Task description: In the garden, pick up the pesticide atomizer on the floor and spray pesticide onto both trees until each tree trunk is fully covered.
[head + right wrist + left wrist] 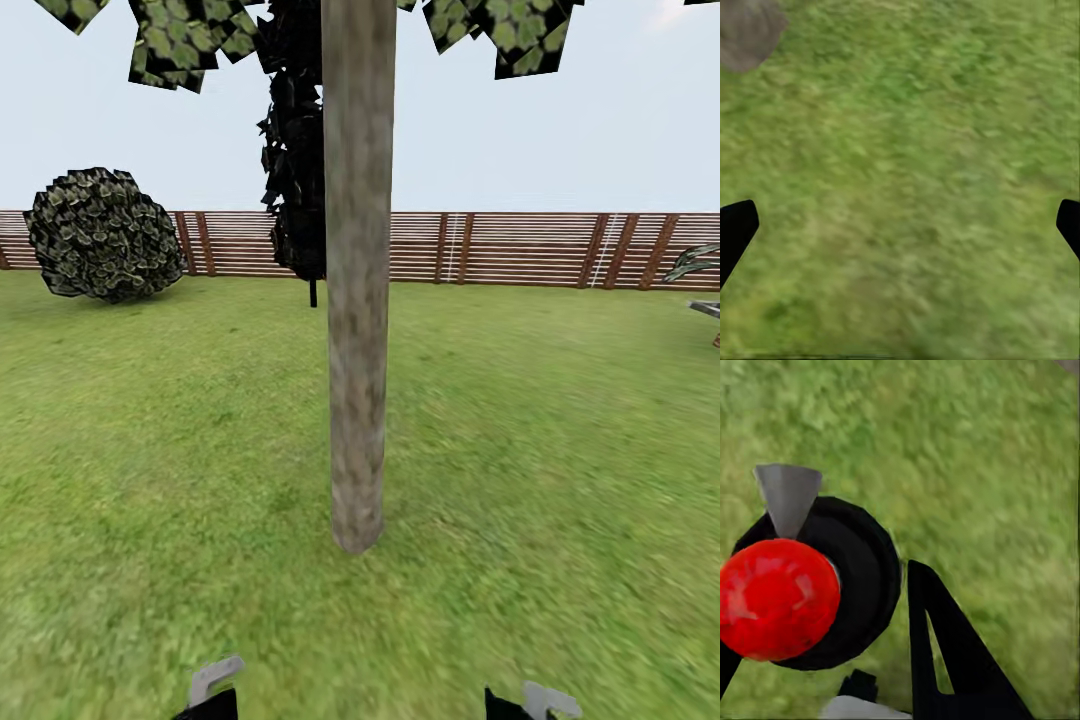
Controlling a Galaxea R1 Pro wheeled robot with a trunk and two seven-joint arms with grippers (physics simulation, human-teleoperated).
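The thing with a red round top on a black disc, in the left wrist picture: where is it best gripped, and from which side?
Probably the black disc by its rim, coming straight down from above, as the camera looks. The red dome is smooth and rounded, so a grip may slip; the disc's edge looks flatter. What is below it is hidden.

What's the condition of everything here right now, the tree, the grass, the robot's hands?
tree trunk: upright, bark bare grey-brown, no white specks visible
lawn: green grass around the trunk's base
fence: standing along the far edge
right gripper: open, above grass
left gripper: state unclear
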